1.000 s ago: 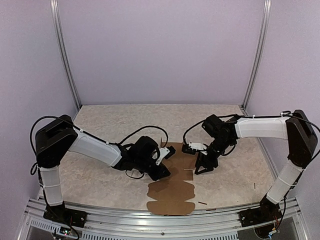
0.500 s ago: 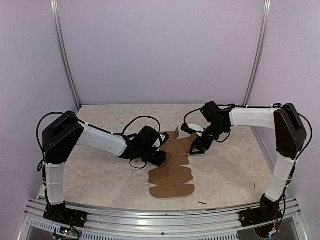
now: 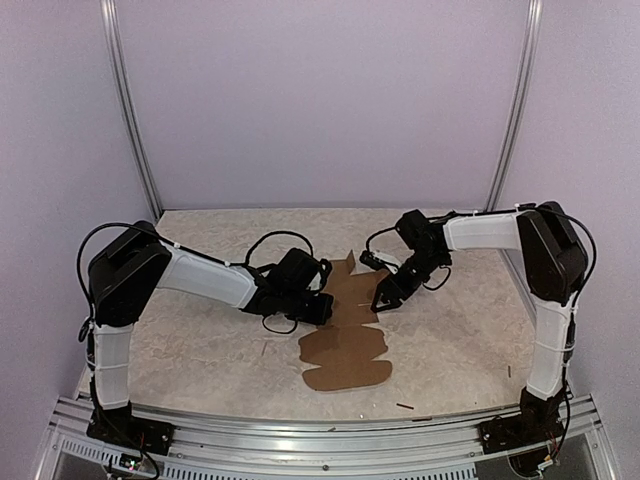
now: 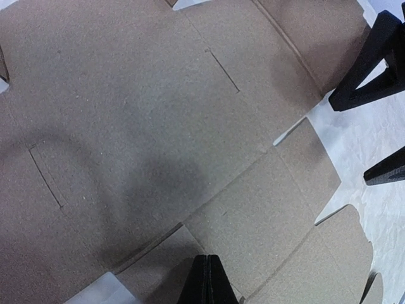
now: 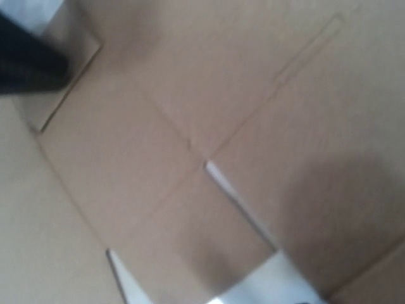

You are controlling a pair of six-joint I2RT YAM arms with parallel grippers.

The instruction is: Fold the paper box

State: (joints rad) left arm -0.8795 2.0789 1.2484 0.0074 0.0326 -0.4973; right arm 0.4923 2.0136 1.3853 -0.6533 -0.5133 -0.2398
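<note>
The paper box is a flat brown cardboard sheet lying on the table between the two arms, and it fills the left wrist view and the blurred right wrist view. My left gripper is at the sheet's left edge. Its tips are pressed together over a flap, and I see nothing between them. My right gripper is at the sheet's right edge. In the left wrist view its two black fingers stand apart, tips at the cardboard's border. The right wrist view shows the left gripper as a dark shape.
The marbled table is bordered by an aluminium rail along the near edge. Tiny dark scraps lie near the front and at the right. Lilac walls with metal posts enclose the back and sides.
The sheet has slid away from the near edge and turned slightly. Both arms moved farther back with it. The left gripper closed fully and the right one opened wider.
</note>
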